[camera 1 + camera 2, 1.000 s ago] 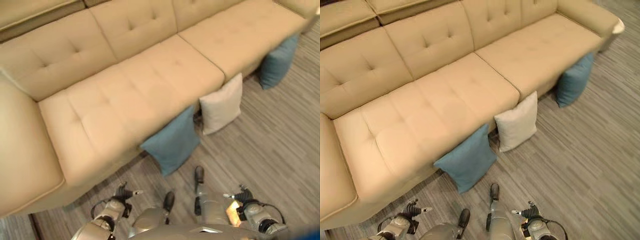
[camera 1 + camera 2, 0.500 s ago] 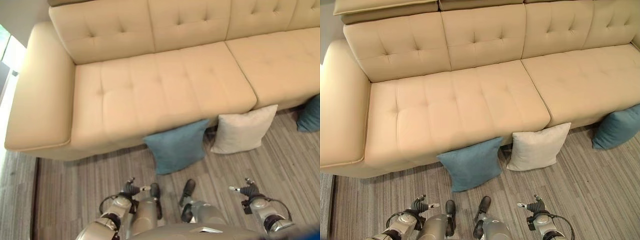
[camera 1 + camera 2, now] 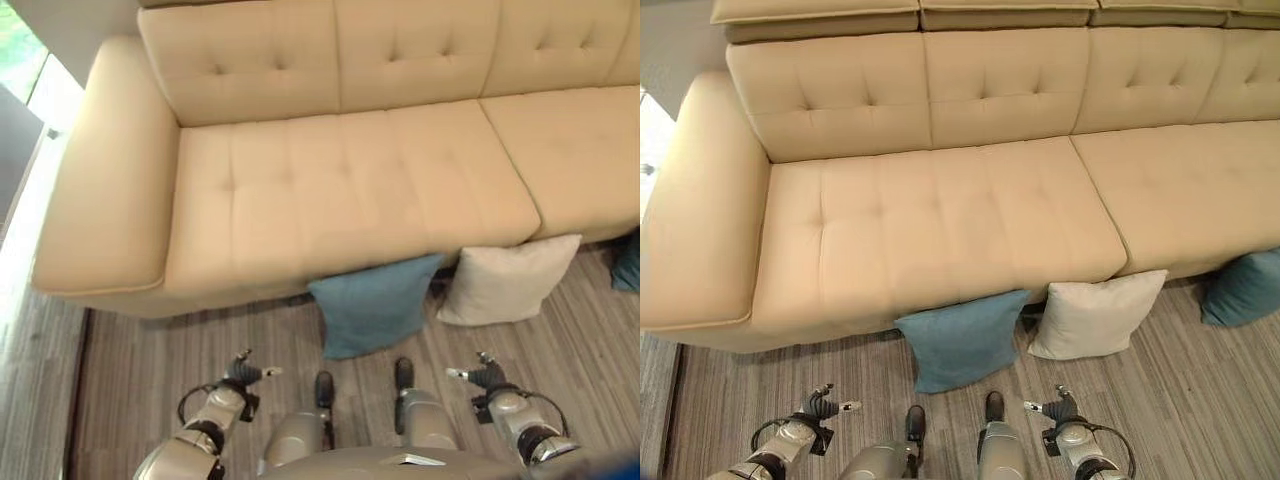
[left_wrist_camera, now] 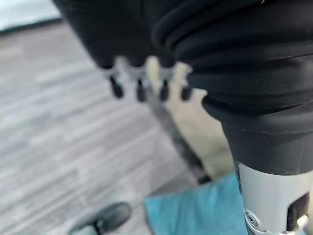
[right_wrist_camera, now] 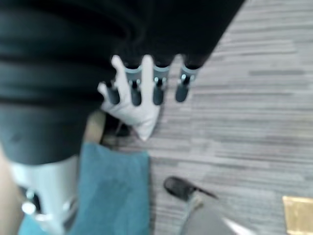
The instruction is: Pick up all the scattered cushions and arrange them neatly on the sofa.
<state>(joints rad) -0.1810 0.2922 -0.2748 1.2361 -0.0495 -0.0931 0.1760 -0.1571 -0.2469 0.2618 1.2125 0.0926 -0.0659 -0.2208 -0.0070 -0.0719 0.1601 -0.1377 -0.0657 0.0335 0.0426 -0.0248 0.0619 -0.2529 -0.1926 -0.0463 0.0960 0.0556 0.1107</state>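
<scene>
Cushions: 3 lie on the floor [image 3: 1200,400] against the front of the sofa [image 3: 940,220], none yet on its seat. From left to right: the left hand [image 3: 243,371] hangs low and empty above the floor, fingers straight and relaxed, well apart from any cushion. The near teal cushion [image 3: 965,340] leans on the sofa front below the left seat pad. Just beside it, the white cushion [image 3: 1095,315] leans at the seam between the 2 seat pads. The right hand [image 3: 1060,410] also hangs empty, fingers extended and slack in its wrist view. The far teal cushion [image 3: 1245,288] sits at the right edge, partly cut off. Judged from this layout, the task is at its start: 0 of 3 visible cushions placed, and all 3 remain to be lifted and arranged. No brand, label or writing is legible.
</scene>
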